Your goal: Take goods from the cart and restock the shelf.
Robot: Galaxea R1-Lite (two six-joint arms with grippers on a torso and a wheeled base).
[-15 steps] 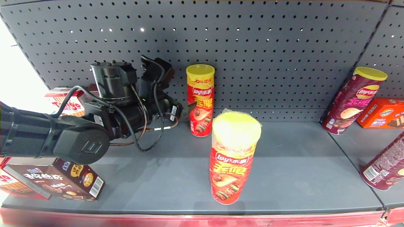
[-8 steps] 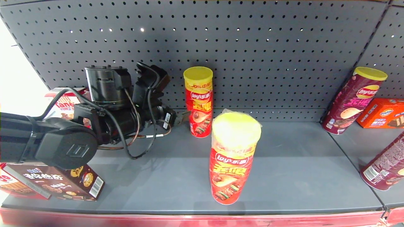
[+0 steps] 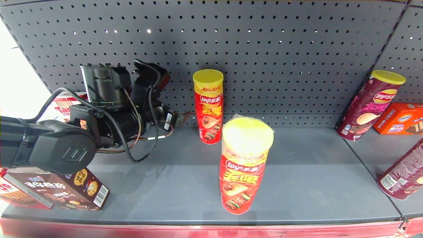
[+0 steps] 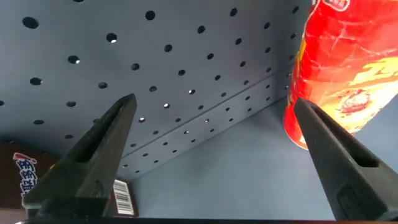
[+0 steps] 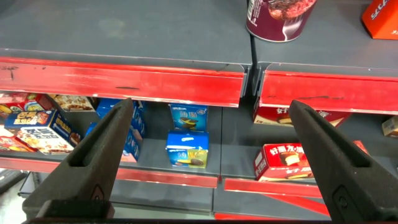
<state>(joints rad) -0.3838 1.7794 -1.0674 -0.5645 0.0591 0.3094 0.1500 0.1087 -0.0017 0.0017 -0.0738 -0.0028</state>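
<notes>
I find the red can [image 3: 208,105] upright at the back of the shelf [image 3: 297,165], long axis vertical, close to the pegboard [image 3: 281,49]. My left gripper [image 3: 184,116] is the nearer one, just beside the can on its left, fingers spread, empty, not touching.

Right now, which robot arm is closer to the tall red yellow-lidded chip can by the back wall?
Left. The left gripper sits just beside that red yellow-lidded chip can at the back, jaws open. The right gripper hangs out before the shelf's red front edge.

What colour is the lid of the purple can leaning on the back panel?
Yellow lid; the head view shows it best.
</notes>
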